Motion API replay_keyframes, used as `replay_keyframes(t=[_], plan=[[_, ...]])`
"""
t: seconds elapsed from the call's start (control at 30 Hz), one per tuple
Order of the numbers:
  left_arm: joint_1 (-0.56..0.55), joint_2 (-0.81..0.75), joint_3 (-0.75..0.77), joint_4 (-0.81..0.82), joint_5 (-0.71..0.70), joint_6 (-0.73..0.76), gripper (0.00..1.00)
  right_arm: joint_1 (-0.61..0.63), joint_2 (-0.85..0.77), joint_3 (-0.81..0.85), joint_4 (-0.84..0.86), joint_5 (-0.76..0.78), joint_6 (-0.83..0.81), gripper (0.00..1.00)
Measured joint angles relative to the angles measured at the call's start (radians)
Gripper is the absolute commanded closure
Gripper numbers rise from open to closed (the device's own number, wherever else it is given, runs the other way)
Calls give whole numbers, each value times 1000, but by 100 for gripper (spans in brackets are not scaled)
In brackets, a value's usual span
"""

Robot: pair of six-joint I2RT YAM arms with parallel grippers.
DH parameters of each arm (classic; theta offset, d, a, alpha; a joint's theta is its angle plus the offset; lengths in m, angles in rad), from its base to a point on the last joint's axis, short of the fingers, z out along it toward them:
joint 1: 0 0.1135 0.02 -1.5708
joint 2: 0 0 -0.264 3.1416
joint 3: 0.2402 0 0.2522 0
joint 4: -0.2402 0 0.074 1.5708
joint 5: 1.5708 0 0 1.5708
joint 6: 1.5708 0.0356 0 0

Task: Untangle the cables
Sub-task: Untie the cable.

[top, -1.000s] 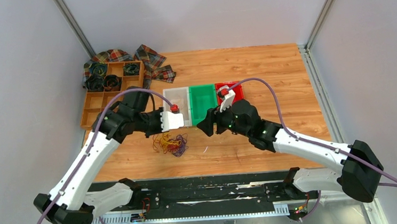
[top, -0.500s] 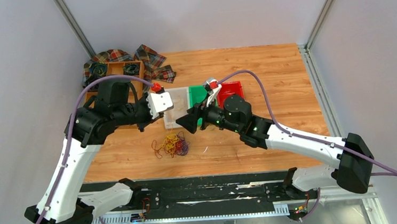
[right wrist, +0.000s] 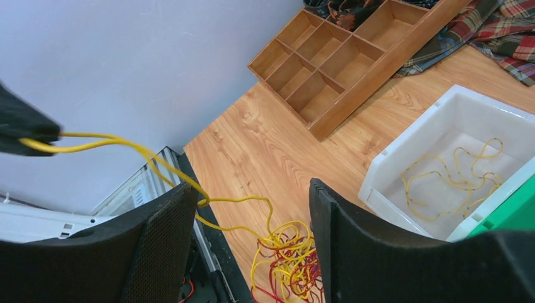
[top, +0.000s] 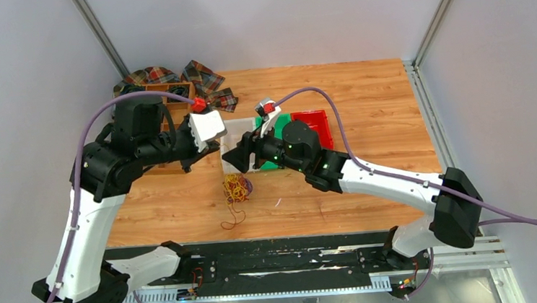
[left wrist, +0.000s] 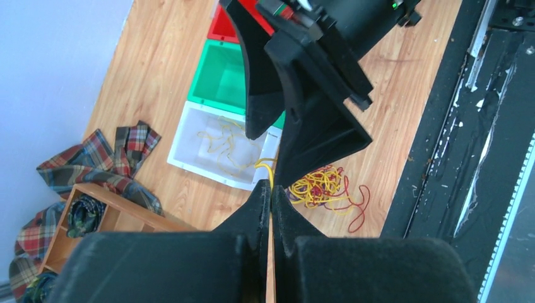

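At the far left, a wooden compartment tray [right wrist: 328, 113] sits with crumpled plaid cloth [left wrist: 94, 158] around its far edge. The left gripper [left wrist: 271, 192] is pinched tight on a doubled yellow strand [right wrist: 126, 144], held above the wooden table [top: 362, 86]. The strand droops to the clump of thin yellow, red-brown and purple cables [top: 237, 188], lying just near of the white plastic bin [right wrist: 391, 170], which holds a loose yellow wire [right wrist: 454, 170]. The right gripper [right wrist: 251, 186] gapes wide, with the strand passing between its fingers. A green plastic bin [left wrist: 227, 76] and a red plastic bin [top: 317, 122] follow rightward.
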Motion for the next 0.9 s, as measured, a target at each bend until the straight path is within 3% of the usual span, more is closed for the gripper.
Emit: replay_keyframes(t=[0.4, 0.9], plan=[[0, 24, 141, -40, 68, -3, 100, 26, 111, 89, -14, 30, -2, 39], [0, 146, 572, -45, 84, 45, 100, 57, 225, 23, 2, 48, 52, 48]])
